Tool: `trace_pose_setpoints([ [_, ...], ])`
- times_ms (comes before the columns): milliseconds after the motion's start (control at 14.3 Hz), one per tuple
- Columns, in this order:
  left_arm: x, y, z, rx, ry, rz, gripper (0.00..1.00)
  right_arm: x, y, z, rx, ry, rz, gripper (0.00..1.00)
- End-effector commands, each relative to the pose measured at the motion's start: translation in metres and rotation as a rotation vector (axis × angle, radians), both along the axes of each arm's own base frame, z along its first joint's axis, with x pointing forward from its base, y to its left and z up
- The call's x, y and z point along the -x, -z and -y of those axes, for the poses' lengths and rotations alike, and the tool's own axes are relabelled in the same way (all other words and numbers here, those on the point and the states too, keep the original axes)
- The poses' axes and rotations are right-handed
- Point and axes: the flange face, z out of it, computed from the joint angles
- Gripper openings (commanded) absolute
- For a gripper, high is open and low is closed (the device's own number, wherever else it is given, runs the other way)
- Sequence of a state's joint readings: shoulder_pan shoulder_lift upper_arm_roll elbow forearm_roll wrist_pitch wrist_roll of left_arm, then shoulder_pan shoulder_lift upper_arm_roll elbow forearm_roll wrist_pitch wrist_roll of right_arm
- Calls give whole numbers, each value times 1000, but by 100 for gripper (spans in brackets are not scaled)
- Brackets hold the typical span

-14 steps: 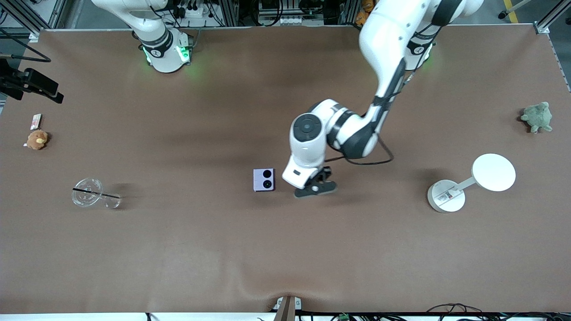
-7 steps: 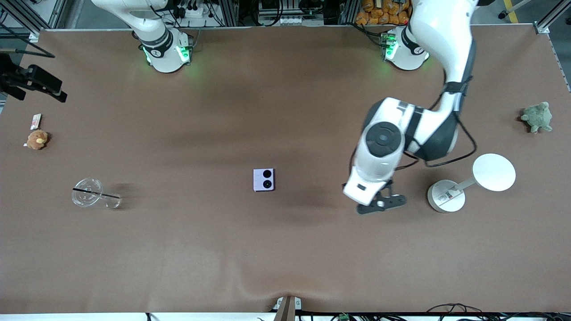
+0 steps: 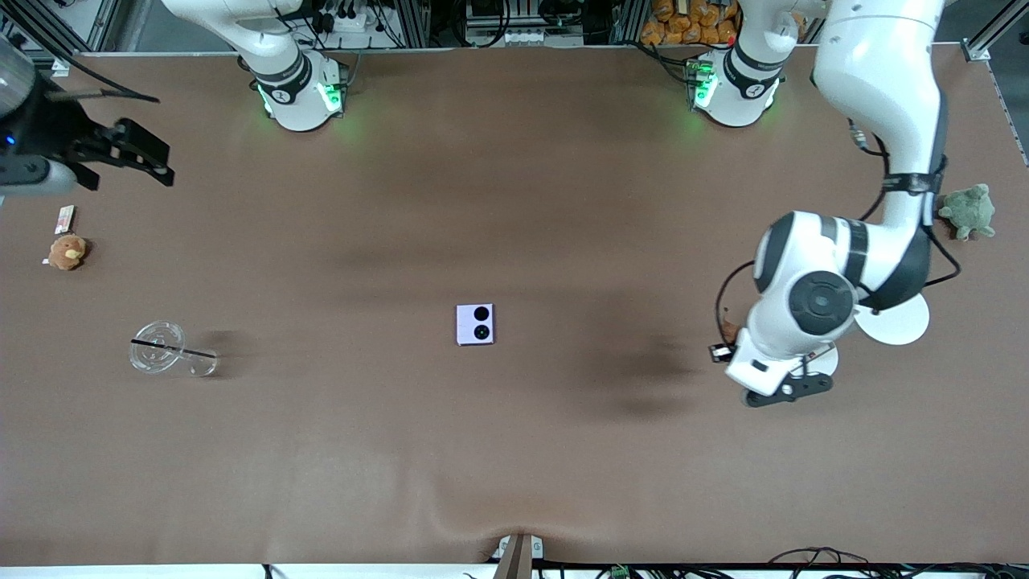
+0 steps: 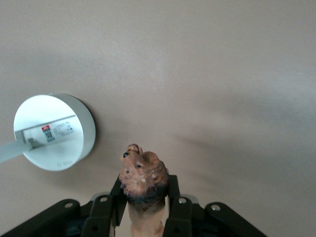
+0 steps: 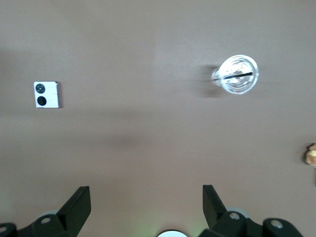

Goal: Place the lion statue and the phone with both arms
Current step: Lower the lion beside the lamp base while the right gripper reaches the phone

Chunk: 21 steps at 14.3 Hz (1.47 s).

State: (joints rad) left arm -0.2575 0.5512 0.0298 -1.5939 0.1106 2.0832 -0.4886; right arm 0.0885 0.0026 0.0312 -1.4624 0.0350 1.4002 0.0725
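The lion statue point(image 4: 143, 173), reddish-brown, sits head-out between the black fingers of my left gripper point(image 4: 144, 186), which is shut on it. In the front view only a brown bit of the lion statue point(image 3: 730, 330) shows beside the left gripper point(image 3: 723, 346), up over the table next to the white stand's base. The phone point(image 3: 475, 324), pale lilac with two black circles, lies flat mid-table with no gripper by it. It also shows in the right wrist view as the phone point(image 5: 47, 94). My right gripper point(image 3: 149, 157) hangs open and holds nothing over the right arm's end of the table, jaws wide point(image 5: 145, 197).
A white stand point(image 3: 888, 322) with a round base point(image 4: 54, 131) is next to the left gripper. A green plush point(image 3: 969, 211) lies at that end. At the right arm's end are a clear glass point(image 3: 165, 350), a brown plush point(image 3: 67, 252) and a small card point(image 3: 64, 217).
The left arm has swung, with the lion statue in its grip, from beside the phone to the white stand. The right gripper has come a little way in over the table.
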Motion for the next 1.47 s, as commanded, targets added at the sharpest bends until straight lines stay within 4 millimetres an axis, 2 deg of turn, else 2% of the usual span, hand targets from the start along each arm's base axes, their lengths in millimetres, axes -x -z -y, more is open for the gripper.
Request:
trace_pose_setpoints([
  [0, 20, 24, -2, 13, 24, 31, 0, -9, 14, -21, -24, -32, -35, 100],
  [140, 25, 42, -11, 22, 30, 44, 0, -17, 33, -29, -21, -45, -74, 100],
  [280, 29, 52, -24, 23, 98, 33, 0, -21, 45, -49, -19, -79, -88, 100],
  [350, 30, 53, -29, 25, 117, 33, 0, -28, 65, -67, -11, -107, -112, 100],
  [561, 31, 63, -54, 31, 204, 39, 0, -47, 91, -115, -24, -171, -58, 100],
  [631, 32, 64, -58, 33, 227, 45, 0, -51, 106, -127, -22, -186, -69, 100],
  [701, 33, 67, -65, 33, 252, 40, 0, -56, 129, -135, -13, -198, -105, 100],
  [841, 34, 65, -66, 34, 292, 38, 0, -68, 165, -160, -10, -226, -107, 100],
  [911, 35, 68, -70, 34, 291, 33, 0, -73, 171, -164, -17, -227, -83, 100],
  [1121, 35, 76, -74, 38, 295, 55, 0, -89, 206, -176, -23, -232, -59, 100],
  [1192, 34, 77, -77, 38, 291, 60, 0, -93, 215, -186, -27, -228, -35, 100],
  [1262, 34, 78, -77, 39, 291, 60, 0, -92, 217, -205, -34, -249, 4, 100],
  [1332, 35, 81, -77, 40, 293, 61, 0, -92, 235, -223, -32, -248, 11, 100],
  [1402, 34, 84, -81, 41, 294, 63, 0, -96, 253, -233, -36, -180, 18, 100],
])
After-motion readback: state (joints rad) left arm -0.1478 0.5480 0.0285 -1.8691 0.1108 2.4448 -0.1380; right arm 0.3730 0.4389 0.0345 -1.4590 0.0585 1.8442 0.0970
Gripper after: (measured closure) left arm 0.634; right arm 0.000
